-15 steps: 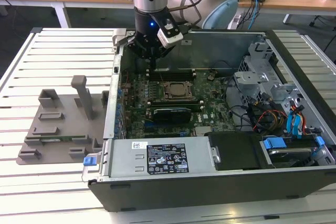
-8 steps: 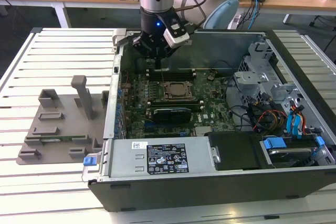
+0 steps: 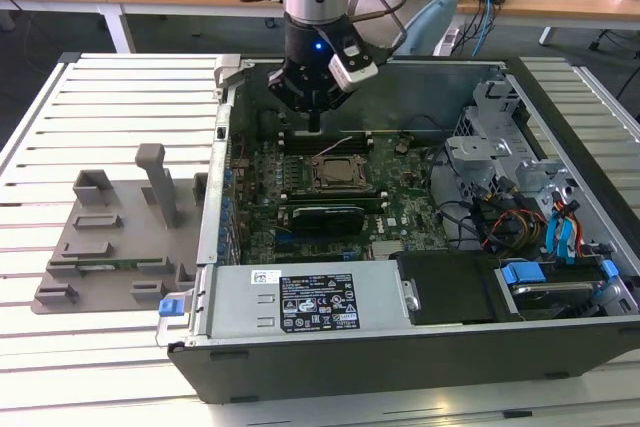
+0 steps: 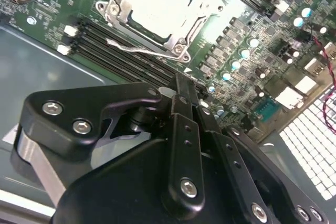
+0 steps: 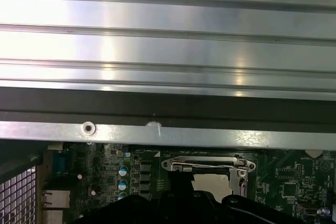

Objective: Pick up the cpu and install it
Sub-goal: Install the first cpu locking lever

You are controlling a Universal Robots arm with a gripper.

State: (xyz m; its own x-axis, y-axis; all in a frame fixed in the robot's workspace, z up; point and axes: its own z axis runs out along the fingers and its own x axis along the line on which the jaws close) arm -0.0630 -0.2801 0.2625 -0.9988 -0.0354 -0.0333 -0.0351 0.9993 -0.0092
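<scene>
The cpu (image 3: 343,171) lies flat inside the open socket frame (image 3: 345,187) on the green motherboard of an open computer case. In the second wrist view its pale silver top (image 4: 163,1) fills the metal frame. It also appears in the first wrist view (image 5: 212,181). My gripper (image 3: 315,124) hangs above the board just behind the socket, over the memory slots. Its black fingers (image 4: 181,85) are pressed together, shut with nothing between them, a short way from the cpu and not touching it.
A grey plastic fixture (image 3: 120,237) with upright blocks sits on the slatted table at the exterior view's left. The power supply (image 3: 300,297) lines the case front, and a drive cage with cables (image 3: 520,207) fills its right side. Case walls (image 3: 215,177) surround the board.
</scene>
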